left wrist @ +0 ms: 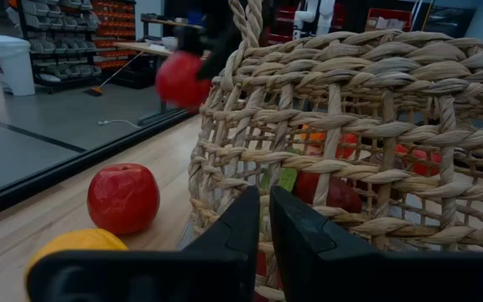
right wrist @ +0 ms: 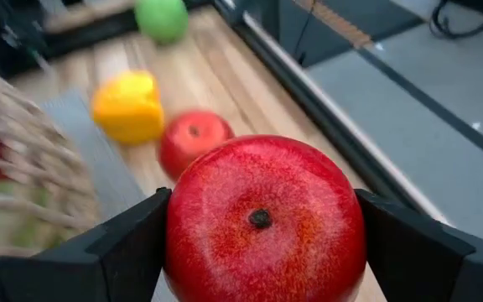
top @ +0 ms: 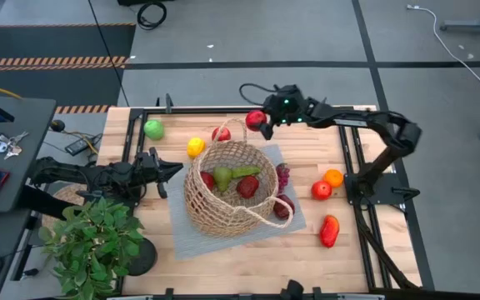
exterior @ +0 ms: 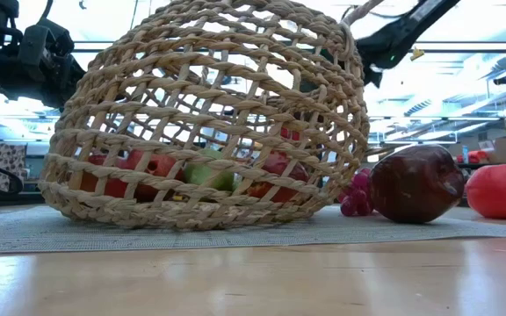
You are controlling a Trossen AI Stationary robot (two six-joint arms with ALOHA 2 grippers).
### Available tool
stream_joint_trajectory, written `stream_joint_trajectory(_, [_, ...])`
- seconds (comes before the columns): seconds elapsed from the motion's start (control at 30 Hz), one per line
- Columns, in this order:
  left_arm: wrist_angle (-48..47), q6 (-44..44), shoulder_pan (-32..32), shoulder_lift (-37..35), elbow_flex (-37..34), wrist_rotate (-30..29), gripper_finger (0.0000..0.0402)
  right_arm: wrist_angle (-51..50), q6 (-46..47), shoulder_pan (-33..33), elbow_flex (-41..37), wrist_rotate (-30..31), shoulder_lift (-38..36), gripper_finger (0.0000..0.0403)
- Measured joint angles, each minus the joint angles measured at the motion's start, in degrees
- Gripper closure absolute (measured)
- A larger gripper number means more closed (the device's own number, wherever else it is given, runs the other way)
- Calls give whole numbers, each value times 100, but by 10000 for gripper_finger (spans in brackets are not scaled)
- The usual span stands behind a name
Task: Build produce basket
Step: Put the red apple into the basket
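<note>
The tan wicker basket stands on a grey mat and holds a green pear and red fruit. My right gripper hovers over the table's far side, just beyond the basket's far handle, shut on a red apple. My left gripper is level at the basket's left wall, fingers shut. A green apple, a yellow fruit and another red apple lie on the far-left tabletop. My right gripper pinches the red apple between its two fingers, one on each side of its round body, coming slanted downward from the table's right. The apple is lifted clear, its stem dimple facing the wrist camera. I cannot tell whether my left gripper touches the basket wall.
Purple grapes and a dark red apple lie on the mat against the basket's right side. A red tomato, an orange and a red pepper lie further right. A potted plant stands at the near-left corner.
</note>
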Motion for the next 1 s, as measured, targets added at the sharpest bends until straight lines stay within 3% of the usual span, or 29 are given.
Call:
stream_joint_trajectory(0.27, [0,0,1,0,0,0,368,-175,555,212,4,-1433,-1257,52])
stream_joint_trajectory(0.7, [0,0,0,2,1,0,367,-354,521,1132,11,-1508,-2847,52])
stream_joint_trajectory(0.8, [0,-1,0,2,0,0,369,-740,460,1534,11,-1075,-3097,52])
stream_joint_trajectory(1.0, [0,0,-1,1,1,0,363,-1459,-191,2663,-13,400,-3330,52])
